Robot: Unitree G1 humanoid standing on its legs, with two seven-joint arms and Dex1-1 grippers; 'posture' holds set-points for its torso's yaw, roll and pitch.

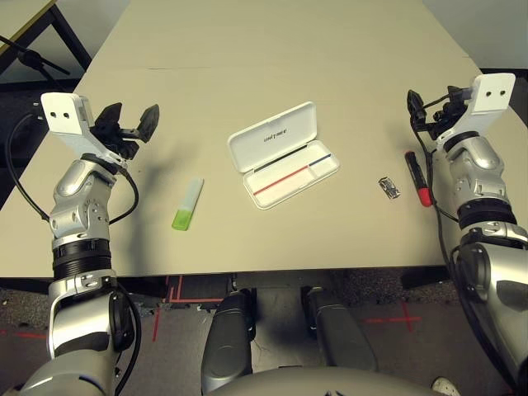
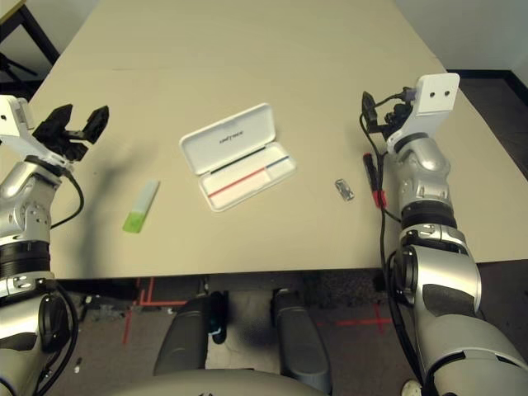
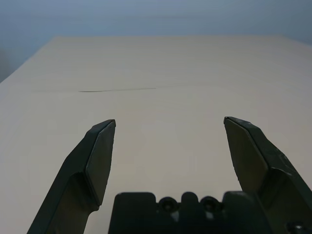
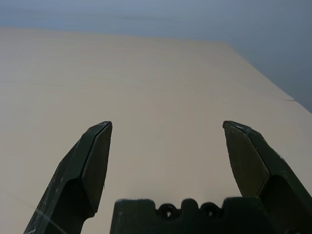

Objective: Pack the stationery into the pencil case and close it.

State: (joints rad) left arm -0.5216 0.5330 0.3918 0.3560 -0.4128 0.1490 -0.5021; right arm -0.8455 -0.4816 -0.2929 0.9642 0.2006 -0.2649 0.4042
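Note:
The white pencil case point(image 1: 283, 154) lies open in the middle of the table, lid back with black lettering, a red-and-blue line in its tray. A pale green stick with a bright green end point(image 1: 187, 204) rests to its left. To the right lie a tiny silver clip point(image 1: 388, 188) and a red-and-black marker point(image 1: 417, 177). My left gripper point(image 1: 130, 120) hovers open above the table's left side, nothing between its fingers point(image 3: 100, 156). My right gripper point(image 1: 429, 105) is raised at the right, beyond the marker, open and empty in the right wrist view point(image 4: 168, 161).
The beige table point(image 1: 272, 49) stretches far back, bare beyond the case. A thin seam point(image 3: 117, 90) crosses it. A dark stand point(image 1: 33, 58) is off the table's far left corner. Floor with red tape marks lies below the near edge.

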